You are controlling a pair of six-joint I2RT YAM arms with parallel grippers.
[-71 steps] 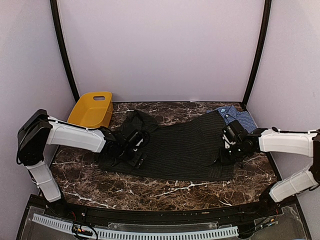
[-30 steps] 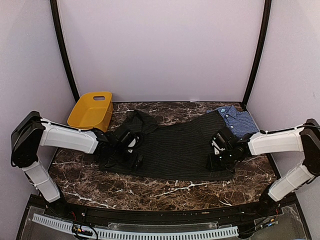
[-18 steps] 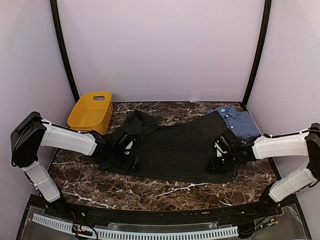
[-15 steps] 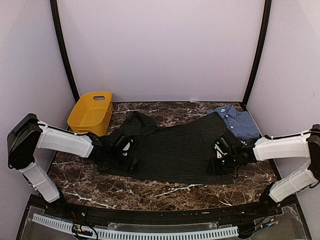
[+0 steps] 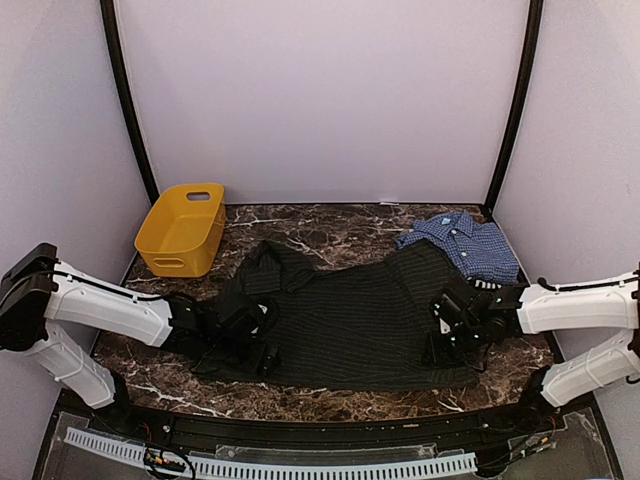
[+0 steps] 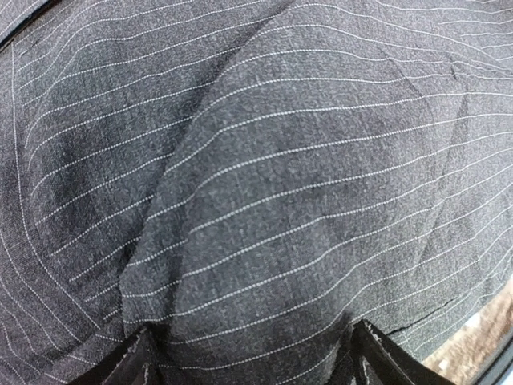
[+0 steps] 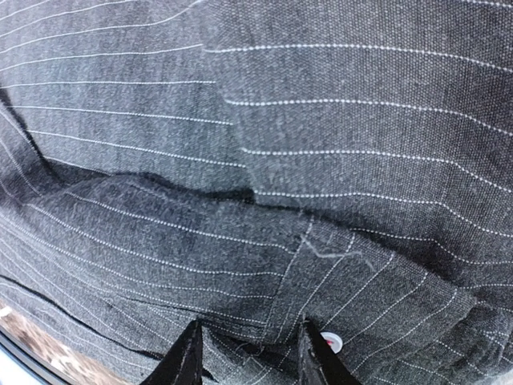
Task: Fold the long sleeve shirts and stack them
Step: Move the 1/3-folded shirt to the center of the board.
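The black pinstriped shirt (image 5: 350,320) lies spread across the middle of the table, its collar end bunched at the back left. My left gripper (image 5: 258,350) presses into its left part; in the left wrist view the gripper (image 6: 252,333) stands open and wide, with a bulge of the shirt (image 6: 264,200) between the fingers. My right gripper (image 5: 446,345) sits on the shirt's right edge. In the right wrist view that gripper (image 7: 250,325) stands partly open with folds of the shirt (image 7: 240,233) between its fingers, beside a white button (image 7: 333,343). The blue checked shirt (image 5: 462,242) lies crumpled at the back right.
A yellow plastic basket (image 5: 182,228) stands at the back left corner. Bare marble table (image 5: 340,222) shows behind the black shirt and in a thin strip along the near edge. Black frame posts rise at both back corners.
Both grippers have drawn back toward the near edge, and the black shirt has slid with them. More of the blue shirt now shows behind it.
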